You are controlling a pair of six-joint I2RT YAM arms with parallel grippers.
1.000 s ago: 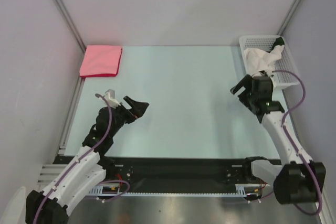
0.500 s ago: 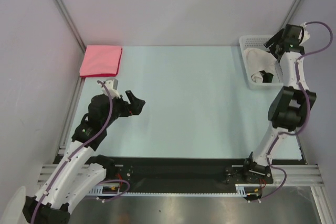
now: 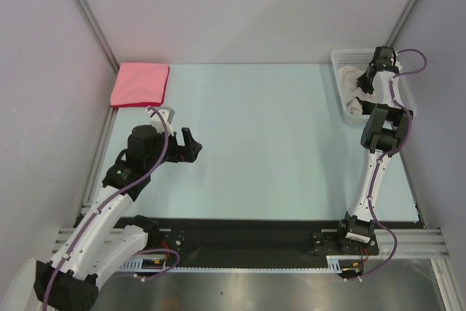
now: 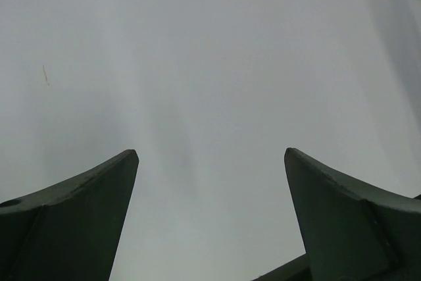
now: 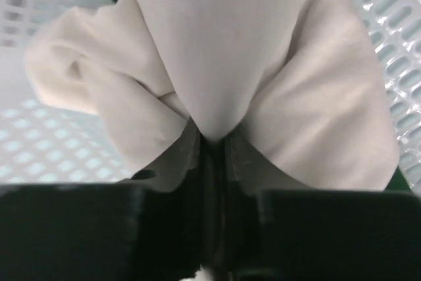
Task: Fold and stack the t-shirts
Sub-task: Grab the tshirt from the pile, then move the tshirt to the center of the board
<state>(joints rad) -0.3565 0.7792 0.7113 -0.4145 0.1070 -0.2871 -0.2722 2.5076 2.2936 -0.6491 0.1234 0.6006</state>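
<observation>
Left hand [image 3: 191,146] at 9 o'clock, high over bare tabletop [image 3: 277,143], jaws wide, holding nothing. It is well apart from both shirts, so no help if the pull goes bad.

Right hand [image 3: 368,80] at 1 o'clock, reaching down into the basket [image 3: 341,59]. Wrist view shows it [image 5: 214,146] closed tight on a fold of the cream shirt [image 5: 217,51], which lies bunched inside the basket.

Pink shirt [image 3: 140,84] sits folded square at 11 o'clock, far-left corner.

Risks as I read them:
- The pinch takes only one fold, so the cloth may slip out on the lift.
- The rest of the shirt could snag on the mesh and drag or tip the basket, which sits near the tabletop edge.
- It comes out as a wad and needs spreading before any fold.
</observation>
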